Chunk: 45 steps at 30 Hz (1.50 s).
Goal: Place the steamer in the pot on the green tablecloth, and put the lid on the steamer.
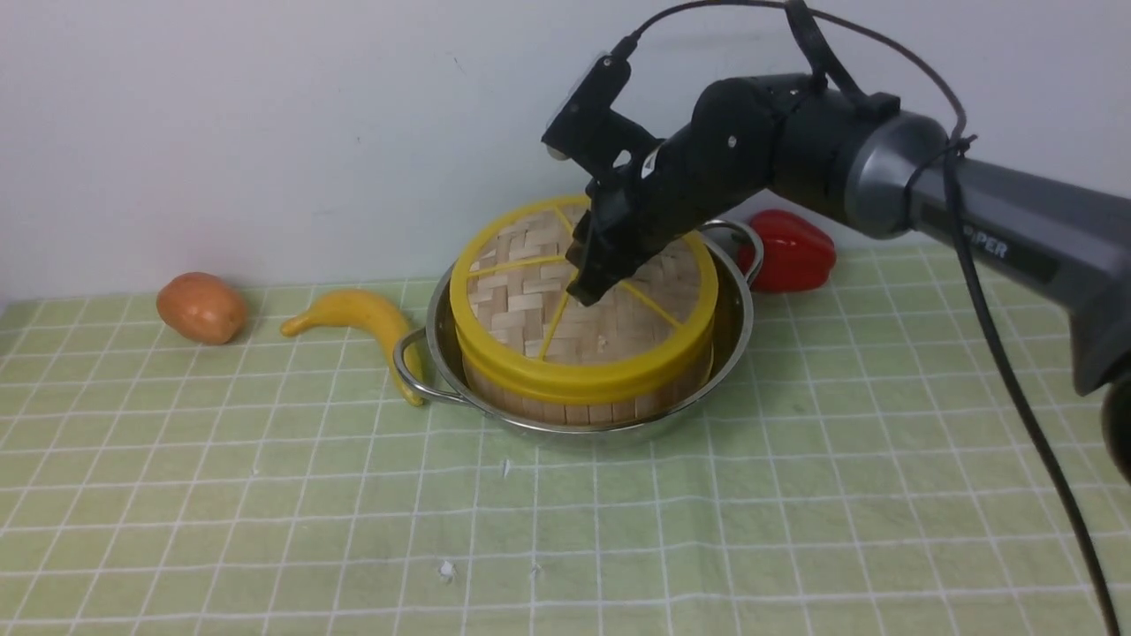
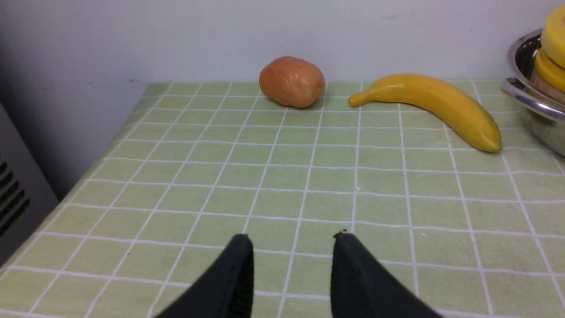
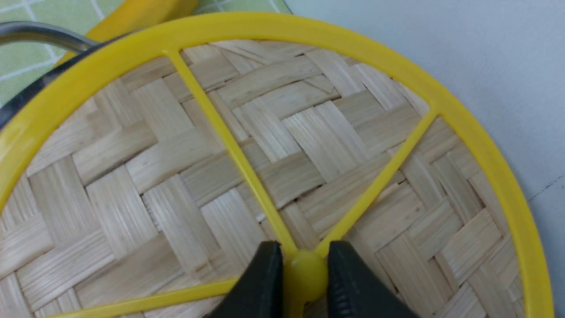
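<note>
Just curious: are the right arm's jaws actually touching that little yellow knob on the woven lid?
Touching. The right wrist view shows both black jaws pressed against the knob of the lid, with no gap on either side.

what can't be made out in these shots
- Steamer contents: covered by the lid in the front and right wrist views.
- Whether the lid sits flat: its far edge is behind the right end effector in the front view.
- Left end effector: outside the front view; only its open fingertips show in the left wrist view.
- Pot: cut by the left wrist view's edge.
- Red pepper: partly behind the pot handle.
</note>
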Available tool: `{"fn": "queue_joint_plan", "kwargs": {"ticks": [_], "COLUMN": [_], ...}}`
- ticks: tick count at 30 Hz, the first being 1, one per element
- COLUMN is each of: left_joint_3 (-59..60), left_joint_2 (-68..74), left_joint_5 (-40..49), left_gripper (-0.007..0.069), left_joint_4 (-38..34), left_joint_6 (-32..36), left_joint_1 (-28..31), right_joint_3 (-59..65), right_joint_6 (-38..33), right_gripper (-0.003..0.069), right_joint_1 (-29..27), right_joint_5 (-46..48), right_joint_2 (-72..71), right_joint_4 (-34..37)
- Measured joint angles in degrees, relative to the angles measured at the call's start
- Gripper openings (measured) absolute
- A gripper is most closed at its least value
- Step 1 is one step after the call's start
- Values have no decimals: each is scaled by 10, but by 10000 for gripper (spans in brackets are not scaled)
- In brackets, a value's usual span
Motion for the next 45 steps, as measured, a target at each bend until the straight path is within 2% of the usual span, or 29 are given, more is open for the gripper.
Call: {"fn": "queue_joint_plan", "kwargs": {"ticks": [9, 12, 14, 15, 17, 19, 23, 26, 29, 30, 32, 33, 34, 38, 45], "left_joint_3": [0, 0, 0, 0, 0, 0, 0, 0, 0, 0, 0, 0, 0, 0, 0], "left_joint_2": [0, 0, 0, 0, 0, 0, 0, 0, 0, 0, 0, 0, 0, 0, -1], "left_joint_5": [0, 0, 0, 0, 0, 0, 0, 0, 0, 0, 0, 0, 0, 0, 0], "left_gripper": [243, 243, 243, 243, 243, 243, 243, 243, 243, 243, 243, 243, 243, 243, 243], "left_joint_4": [0, 0, 0, 0, 0, 0, 0, 0, 0, 0, 0, 0, 0, 0, 0], "left_joint_6": [0, 0, 0, 0, 0, 0, 0, 0, 0, 0, 0, 0, 0, 0, 0], "left_joint_1": [0, 0, 0, 0, 0, 0, 0, 0, 0, 0, 0, 0, 0, 0, 0], "right_joint_3": [0, 0, 0, 0, 0, 0, 0, 0, 0, 0, 0, 0, 0, 0, 0], "right_joint_6": [-1, 0, 0, 0, 0, 7, 38, 93, 149, 182, 210, 210, 229, 259, 283], "right_gripper": [151, 238, 356, 367, 470, 526, 546, 503, 394, 259, 104, 91, 10, -15, -10], "right_joint_1": [0, 0, 0, 0, 0, 0, 0, 0, -2, -6, -12, -12, -14, -14, -14], "right_joint_5": [-2, -9, -10, -10, -10, -5, -2, -2, 0, 8, 19, 20, 29, 34, 35], "right_joint_2": [3, 3, 3, 3, 0, -10, -51, -93, -129, -154, -177, -179, -199, -225, -240], "right_joint_4": [2, 2, 0, 0, -8, -19, -43, -90, -132, -152, -165, -165, -170, -156, -54]}}
